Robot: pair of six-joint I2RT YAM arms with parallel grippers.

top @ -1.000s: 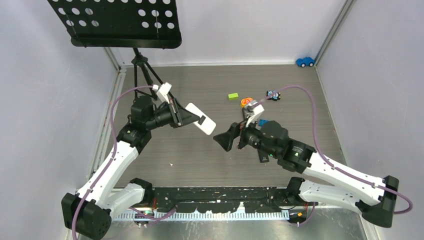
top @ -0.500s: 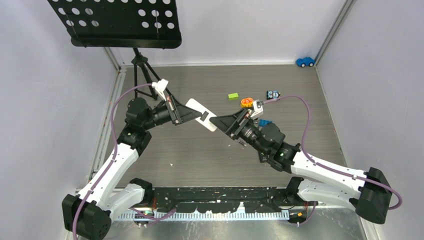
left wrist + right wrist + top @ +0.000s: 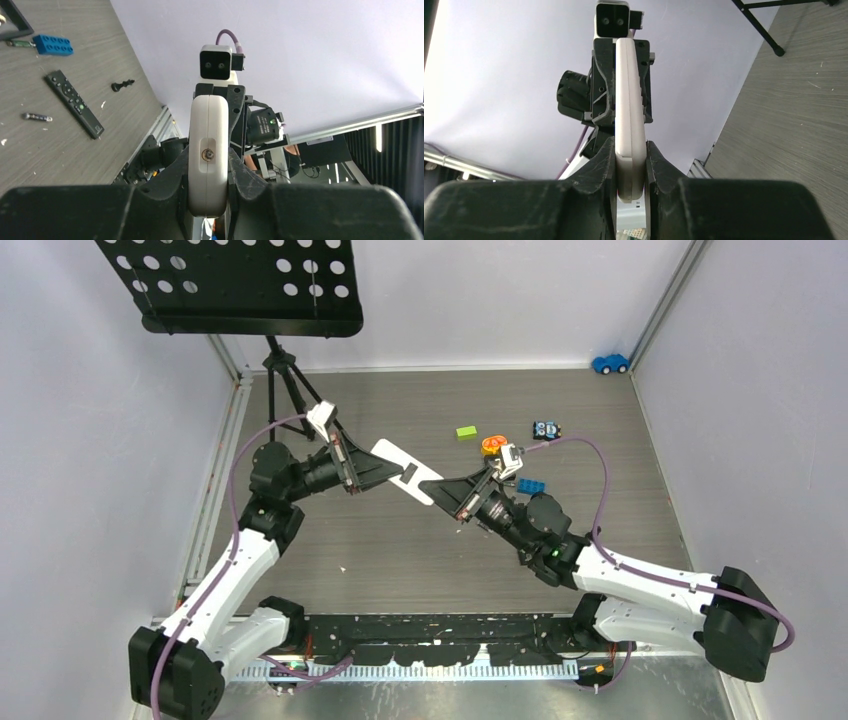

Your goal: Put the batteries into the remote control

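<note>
Seemingly a mid-air handover: the left pincer (image 3: 209,167) pinches one end of the white remote (image 3: 209,125), the right pincer (image 3: 630,172) clamps the opposite end. Keep both grips square; release one only once the other holds firm. Only the left wrist view shows a slim battery (image 3: 36,117) on the bench (image 3: 50,155), well apart from both pincers, near a black remote (image 3: 75,103).

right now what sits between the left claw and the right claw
The white flat remote control bridges left claw and right claw, each shut on one end; top view shows it.
</note>
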